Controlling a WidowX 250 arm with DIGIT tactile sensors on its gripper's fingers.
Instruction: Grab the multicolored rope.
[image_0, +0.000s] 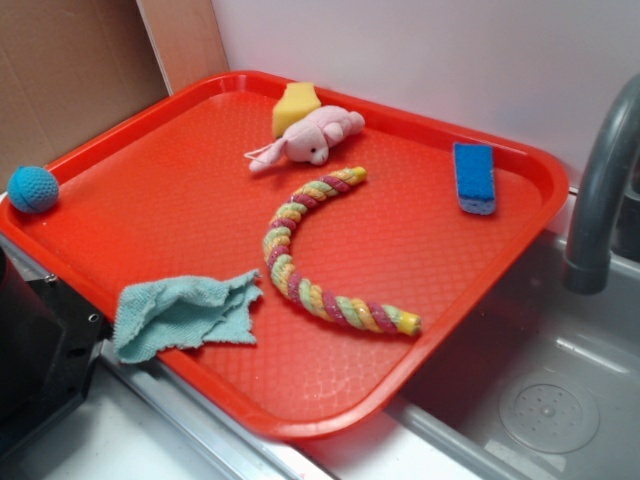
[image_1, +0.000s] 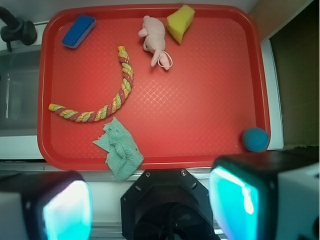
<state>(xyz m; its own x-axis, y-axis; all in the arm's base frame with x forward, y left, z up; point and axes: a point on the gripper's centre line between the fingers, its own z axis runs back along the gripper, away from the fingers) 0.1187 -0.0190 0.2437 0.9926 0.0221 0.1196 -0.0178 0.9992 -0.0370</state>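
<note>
Red textured plastic tray (image_0: 150, 190) beside a sink, curved pink, yellow and green twisted fabric rope (image_0: 300, 255) lying mid-tray, well apart from the gripper (image_1: 150, 205), its fingers (image_1: 65, 207) spread wide, holding nothing.

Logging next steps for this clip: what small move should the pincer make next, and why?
Probably forward and down toward the rope's curved middle. The pincer looks open, high over the tray's near edge, holding nothing; the rope lies free, just past the teal cloth.
</note>
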